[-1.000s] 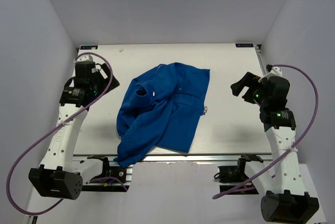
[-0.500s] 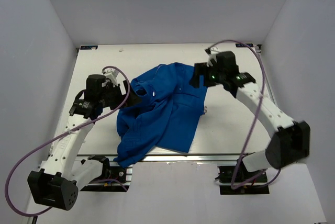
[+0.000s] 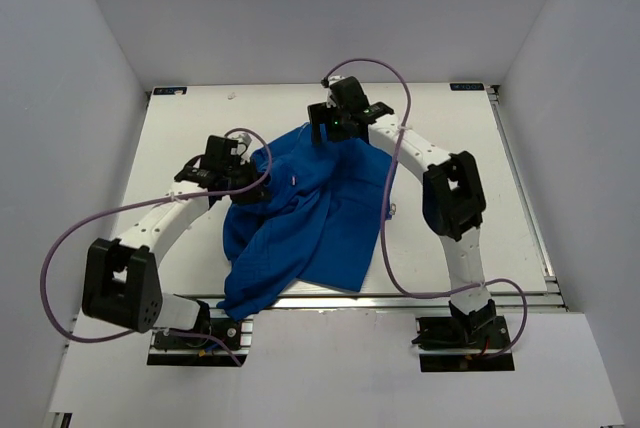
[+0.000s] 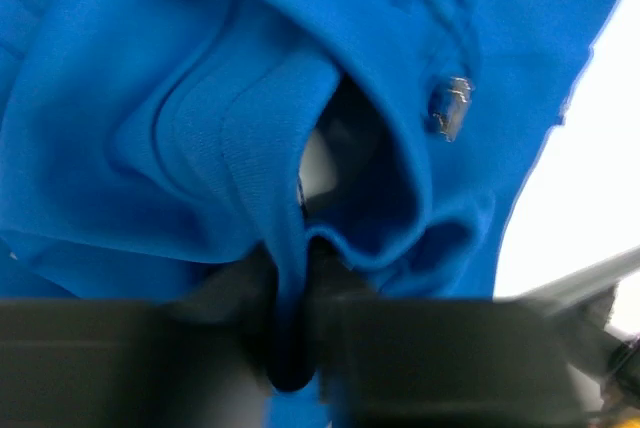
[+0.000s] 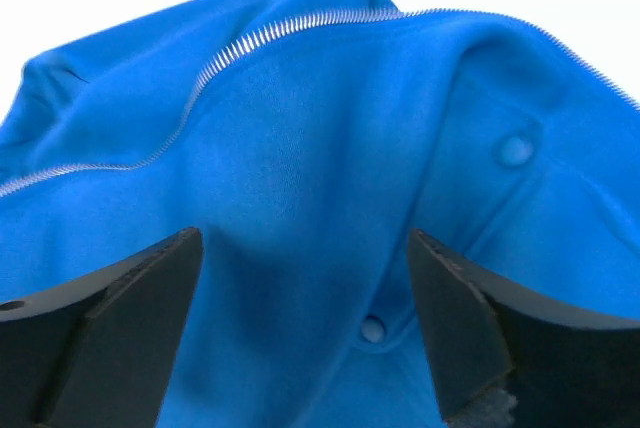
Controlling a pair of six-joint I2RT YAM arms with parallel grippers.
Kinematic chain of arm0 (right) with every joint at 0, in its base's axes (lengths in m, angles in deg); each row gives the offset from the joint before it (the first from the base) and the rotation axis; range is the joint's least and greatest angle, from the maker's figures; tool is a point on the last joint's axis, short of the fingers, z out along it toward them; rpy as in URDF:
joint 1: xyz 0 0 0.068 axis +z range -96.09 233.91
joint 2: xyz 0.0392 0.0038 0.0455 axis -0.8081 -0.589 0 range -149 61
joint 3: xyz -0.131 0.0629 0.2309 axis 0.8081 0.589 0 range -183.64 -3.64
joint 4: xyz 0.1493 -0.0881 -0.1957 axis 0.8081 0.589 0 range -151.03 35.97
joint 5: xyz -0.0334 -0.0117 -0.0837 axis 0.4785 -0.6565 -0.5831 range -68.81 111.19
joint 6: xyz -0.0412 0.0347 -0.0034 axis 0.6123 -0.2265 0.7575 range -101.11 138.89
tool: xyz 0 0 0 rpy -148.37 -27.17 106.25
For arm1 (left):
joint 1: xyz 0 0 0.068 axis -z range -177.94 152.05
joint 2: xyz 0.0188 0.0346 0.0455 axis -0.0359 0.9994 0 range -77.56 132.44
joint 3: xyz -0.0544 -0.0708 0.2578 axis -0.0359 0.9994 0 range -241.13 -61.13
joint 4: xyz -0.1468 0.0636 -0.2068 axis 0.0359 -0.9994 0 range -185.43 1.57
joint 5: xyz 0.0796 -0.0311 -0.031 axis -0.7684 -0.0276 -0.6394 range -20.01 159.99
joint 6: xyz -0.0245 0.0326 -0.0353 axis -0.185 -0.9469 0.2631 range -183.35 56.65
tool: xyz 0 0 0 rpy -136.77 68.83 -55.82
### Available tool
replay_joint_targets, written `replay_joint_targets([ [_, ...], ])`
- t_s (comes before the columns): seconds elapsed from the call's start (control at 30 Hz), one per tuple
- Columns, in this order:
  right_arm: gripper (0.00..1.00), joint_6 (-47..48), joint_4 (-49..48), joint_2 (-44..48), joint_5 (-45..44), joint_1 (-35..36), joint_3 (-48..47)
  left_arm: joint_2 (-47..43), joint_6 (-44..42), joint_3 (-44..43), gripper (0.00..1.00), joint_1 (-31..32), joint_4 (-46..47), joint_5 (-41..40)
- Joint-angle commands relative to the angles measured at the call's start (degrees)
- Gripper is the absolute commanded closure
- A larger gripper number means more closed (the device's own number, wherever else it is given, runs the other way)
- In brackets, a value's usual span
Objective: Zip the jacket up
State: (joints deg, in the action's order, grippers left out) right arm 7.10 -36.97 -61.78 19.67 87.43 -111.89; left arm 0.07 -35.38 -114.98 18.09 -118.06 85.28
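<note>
The blue jacket point(image 3: 320, 213) lies crumpled in the middle of the white table, its lower left corner hanging over the near edge. My left gripper point(image 3: 243, 185) is at the jacket's left side near the collar. In the left wrist view it point(image 4: 290, 283) is shut on a fold of blue fabric, with a small silvery piece point(image 4: 450, 108) above it. My right gripper point(image 3: 325, 130) hovers at the jacket's far edge. In the right wrist view it point(image 5: 305, 243) stands open over the cloth, below a line of zipper teeth point(image 5: 260, 38) and near a snap point(image 5: 372, 329).
The white table point(image 3: 450, 148) is closed in by grey walls on the left, right and back. Purple cables loop over both arms. A small pale bit point(image 3: 392, 211) lies at the jacket's right edge. Bare table shows to the left and right of the jacket.
Both arms have swung in from the table's sides to the jacket. The left gripper has gone from open to shut on a fold; the right has reached the far edge, still open.
</note>
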Motion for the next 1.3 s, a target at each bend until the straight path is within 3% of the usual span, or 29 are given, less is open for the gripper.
replay_joint_targets([
  [0.0, 0.14, -0.77, 0.21, -2.10, -0.68, 1.29, -2.76, 0.25, 1.82, -3.37, 0.90, 0.32, 0.80, -5.78],
  [0.03, 0.18, -1.30, -0.23, -2.89, -0.42, 1.55, -2.15, 0.07, 2.52, -3.37, 1.00, 0.32, 0.45, -8.84],
  [0.07, 0.36, -2.00, -0.50, -3.08, 0.46, 1.55, -1.27, -0.45, 2.97, -3.20, 1.00, 0.32, 0.19, -10.18],
  [0.13, 0.61, -3.59, -0.59, -3.08, 3.35, 1.55, 1.10, -1.07, 3.85, -2.84, 1.00, 0.32, 0.27, -13.17],
  [0.17, 0.99, -4.11, 0.11, -2.82, 3.89, 1.55, 1.89, -1.42, 4.02, -2.84, 1.00, 0.32, 0.18, -14.05],
  [0.3, 1.00, -7.71, -1.10, 4.28, 3.89, 1.55, 14.07, 0.07, 5.08, -4.25, 1.00, 0.32, -0.96, -19.59],
  [0.43, 1.00, -14.38, -14.78, 25.24, 1.88, 2.16, 44.78, 2.70, 3.50, -7.41, 1.00, 0.23, 0.00, -21.97],
  [0.57, 1.00, -18.09, -21.31, 42.24, -2.96, 5.67, 61.70, 3.06, -0.27, -9.79, 1.00, 0.23, 7.62, -16.11],
  [0.7, 1.00, -16.60, -22.74, 53.59, -4.55, 9.28, 66.67, 3.14, -3.44, -13.81, 1.00, 0.32, 12.92, -11.69],
  [0.77, 0.89, -16.51, -20.55, 54.57, -4.54, 9.20, 65.98, 3.58, -4.32, -15.41, 1.00, 0.32, 14.15, -11.95],
  [0.9, 0.48, -15.99, -17.39, 54.40, -8.14, 9.29, 62.74, 3.59, -4.76, -17.43, 1.00, 0.32, 15.12, -16.24],
  [0.93, 0.30, -15.20, -17.20, 54.32, -9.28, 9.29, 61.94, 3.59, -5.11, -17.43, 1.00, 0.32, 15.65, -16.34],
  [1.0, 0.13, -13.10, -17.11, 53.88, -9.90, 9.02, 59.22, 3.85, -7.03, -17.26, 1.00, 0.32, 15.83, -15.56],
  [1.27, 0.11, -6.14, -12.63, 44.48, -11.13, 5.07, 44.63, 5.25, -3.55, -11.29, 1.00, 0.32, 11.35, -19.22],
])
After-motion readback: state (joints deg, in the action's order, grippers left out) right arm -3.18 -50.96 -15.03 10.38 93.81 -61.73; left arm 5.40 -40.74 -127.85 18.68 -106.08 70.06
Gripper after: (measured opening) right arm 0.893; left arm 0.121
